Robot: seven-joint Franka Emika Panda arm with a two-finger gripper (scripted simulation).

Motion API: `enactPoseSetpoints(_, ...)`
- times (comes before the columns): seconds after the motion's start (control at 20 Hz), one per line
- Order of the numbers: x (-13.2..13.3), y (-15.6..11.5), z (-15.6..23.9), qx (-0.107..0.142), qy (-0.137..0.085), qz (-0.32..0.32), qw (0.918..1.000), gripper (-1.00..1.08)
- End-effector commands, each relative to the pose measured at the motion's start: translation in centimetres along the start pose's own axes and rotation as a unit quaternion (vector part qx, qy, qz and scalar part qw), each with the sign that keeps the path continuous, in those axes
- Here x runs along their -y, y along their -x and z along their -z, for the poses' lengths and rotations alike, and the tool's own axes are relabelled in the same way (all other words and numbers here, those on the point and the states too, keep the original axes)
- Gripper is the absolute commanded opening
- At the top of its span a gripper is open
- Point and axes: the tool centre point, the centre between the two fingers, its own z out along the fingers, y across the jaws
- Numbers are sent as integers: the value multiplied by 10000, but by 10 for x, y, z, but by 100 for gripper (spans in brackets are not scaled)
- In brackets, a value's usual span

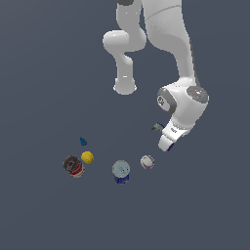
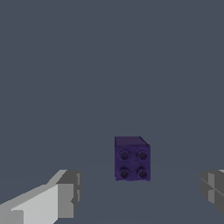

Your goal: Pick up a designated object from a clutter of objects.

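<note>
Gripper (image 2: pixel 140 192) being held wide open, nothing grasped; purple block (image 2: pixel 132 159) being framed between fingers (image 2: pixel 65 194), untouched.

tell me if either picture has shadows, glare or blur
Exterior view: flat even light, no cast shadows under the yellow ball or blue can with pale top, small items soft and coarse. Wrist view: dark purple studded block sharp, no glare, grey fingertips cropped.

You're looking at nothing but a flat slate-grey floor (image 1: pixel 44 215) filling both views, no walls or furniture showing, soft even light sitting on it and barely throwing any shadows anywhere
</note>
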Motion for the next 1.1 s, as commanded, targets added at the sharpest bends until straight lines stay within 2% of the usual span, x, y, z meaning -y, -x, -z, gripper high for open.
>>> enactPoseSetpoints(0.0, 0, 0, -4, 1, -1, 2, 10000, 100)
enactPoseSetpoints(0.45, 1, 0, -43, -5, -2, 18, 10000, 100)
enactPoseSetpoints(0.7, 1, 0, -50, -7, -2, 21, 10000, 100)
enactPoseSetpoints(0.75, 1, 0, -50, -7, -2, 21, 10000, -100)
enactPoseSetpoints(1.05, 1, 0, -50, -7, -2, 21, 10000, -100)
